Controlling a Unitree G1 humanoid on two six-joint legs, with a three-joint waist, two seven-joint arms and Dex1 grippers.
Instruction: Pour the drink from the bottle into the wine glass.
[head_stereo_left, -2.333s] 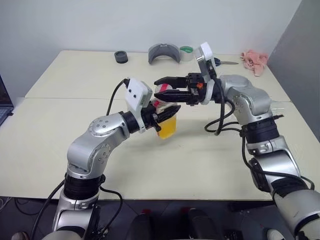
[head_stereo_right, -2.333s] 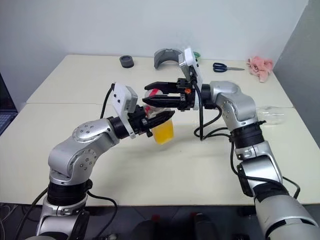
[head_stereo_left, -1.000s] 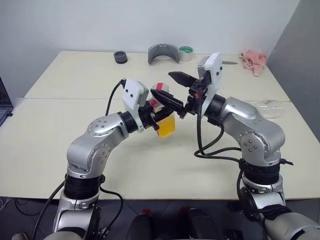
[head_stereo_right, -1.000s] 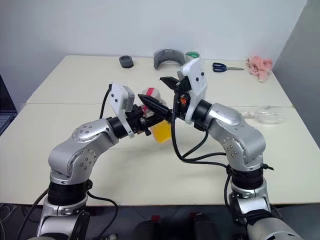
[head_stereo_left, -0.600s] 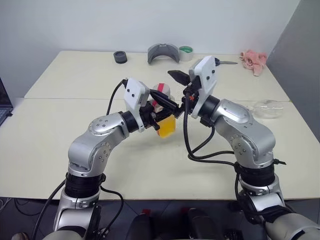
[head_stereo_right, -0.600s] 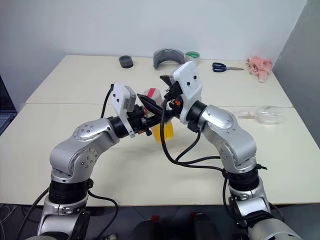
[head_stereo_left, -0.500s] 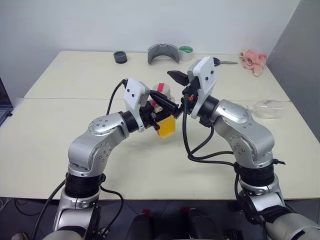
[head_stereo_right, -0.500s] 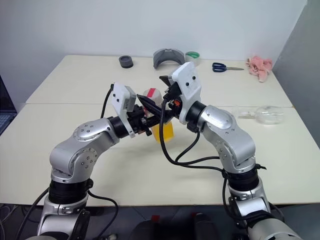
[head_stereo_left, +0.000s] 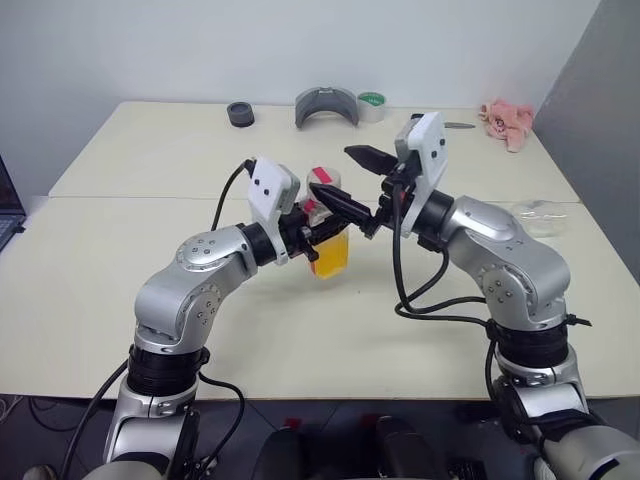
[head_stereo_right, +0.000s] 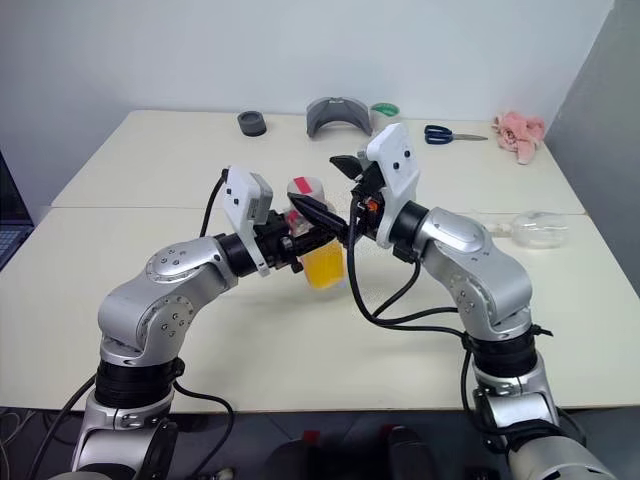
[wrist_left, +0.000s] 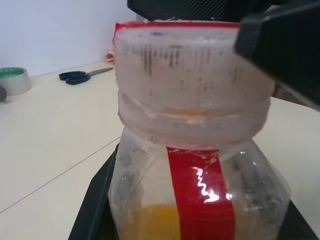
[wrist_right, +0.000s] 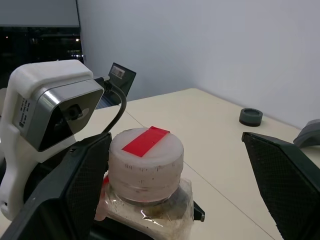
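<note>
Bottle (head_stereo_right: 322, 250) sits upright above the counter (head_stereo_right: 150, 160), grasped at the body by left pincer (head_stereo_left: 322, 232). Right pincer (head_stereo_left: 352, 180) spread wide w/ fingers either side of cap (wrist_right: 146, 155), not touching. Right wrist view shows red strip on cap top; left wrist view shows orange drink (wrist_left: 155, 222) low inside. Wine glass (head_stereo_right: 538, 228) lies on its side, far right.

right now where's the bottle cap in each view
Left eye view: the cap sits just left of centre, between the two arms.
Right eye view: left of centre, beside the open right fingers.
Left wrist view: upper middle, on top of the bottle.
Right wrist view: lower left of centre, between the fingers.
Shared landmark: the red strip on the cap.
</note>
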